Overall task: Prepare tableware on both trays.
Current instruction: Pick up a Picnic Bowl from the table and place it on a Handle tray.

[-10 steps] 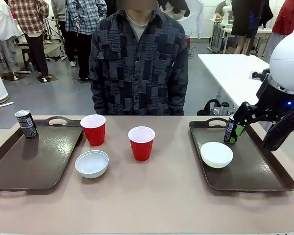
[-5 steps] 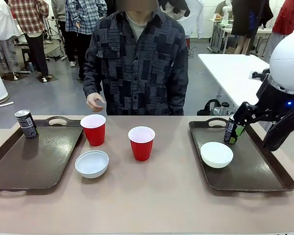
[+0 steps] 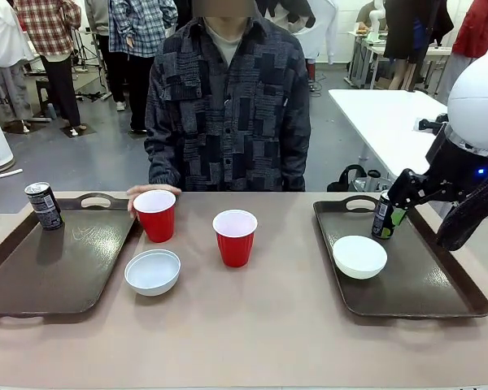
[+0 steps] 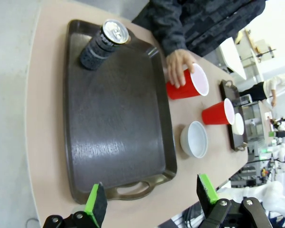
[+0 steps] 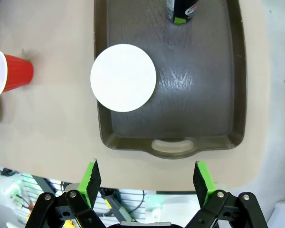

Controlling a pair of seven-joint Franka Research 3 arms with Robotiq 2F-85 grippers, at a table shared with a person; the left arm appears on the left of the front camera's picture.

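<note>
Person's hand point(image 4: 178, 66) has dropped onto the left cup point(image 4: 190, 84); left tool point(image 4: 151, 194) stands apart, holding nothing, left tray point(image 4: 114, 128) and left can point(image 4: 102, 42) ahead of it, left bowl point(image 4: 194, 139) beside that tray; right tool point(image 5: 147, 176) apart too, right tray point(image 5: 199, 109) ahead with right bowl point(image 5: 123, 77) and right can point(image 5: 183, 9).

- Right arm point(image 3: 481, 97): smooth white rounded shell, black wrist section beneath, small blue light point(image 3: 478, 172) on the black part, dark woven cable sheath point(image 3: 472, 215) alongside
- Right gripper point(image 5: 146, 179): black linked fingers, bright green pads point(image 5: 91, 176), silver screw heads at the joints
- Left gripper point(image 4: 151, 198): same black frame, wedge-shaped green tips, round bolts on the knuckles
- Person point(image 3: 228, 106) across the table: dark grey-and-black patchwork shirt, buttoned front, chest pocket, grey tee at the collar, long sleeve point(image 4: 180, 23) in the same pattern
</note>
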